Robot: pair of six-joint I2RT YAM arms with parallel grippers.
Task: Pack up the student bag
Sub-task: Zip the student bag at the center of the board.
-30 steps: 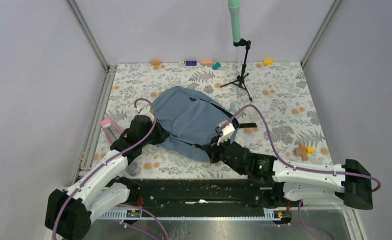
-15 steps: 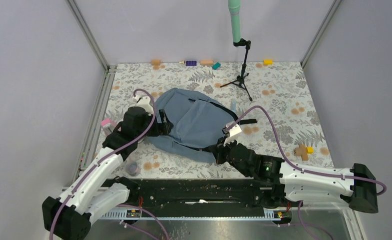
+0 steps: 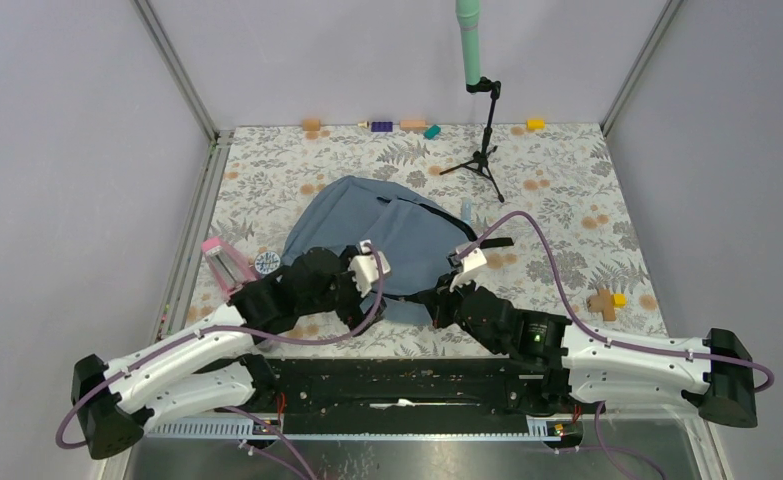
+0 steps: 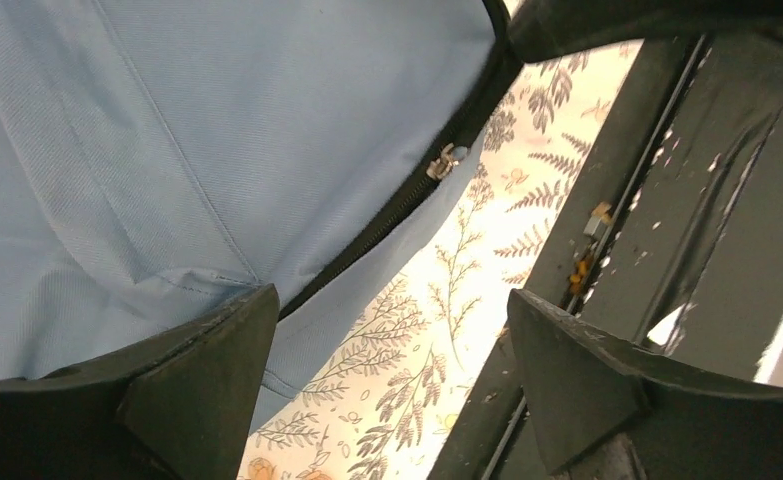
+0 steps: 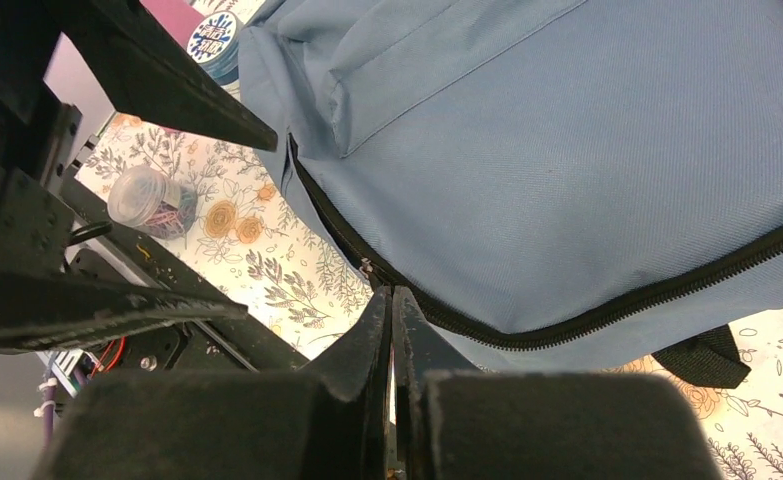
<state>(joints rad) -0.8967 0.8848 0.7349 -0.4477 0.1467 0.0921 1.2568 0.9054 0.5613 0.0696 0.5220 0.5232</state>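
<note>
Left claw gaping over the student bag, right claw shut at its zipper.

The student bag (image 3: 367, 225) lies flat in the middle of the flowered worktop (image 3: 587, 180), its lower hem towards the near edge. The left gripper (image 4: 389, 300) hangs over that hem with its jaws spread wide, holding nothing. One of its fingers (image 4: 202, 375) is over the blue fabric, and a silver zipper pull (image 4: 445, 160) shows just ahead. The right gripper (image 5: 392, 300) is pressed fully closed, its tips against the black zipper (image 5: 607, 310); whether they pinch anything I cannot tell. A jar of clips (image 5: 152, 200) stands by the near edge.
</note>
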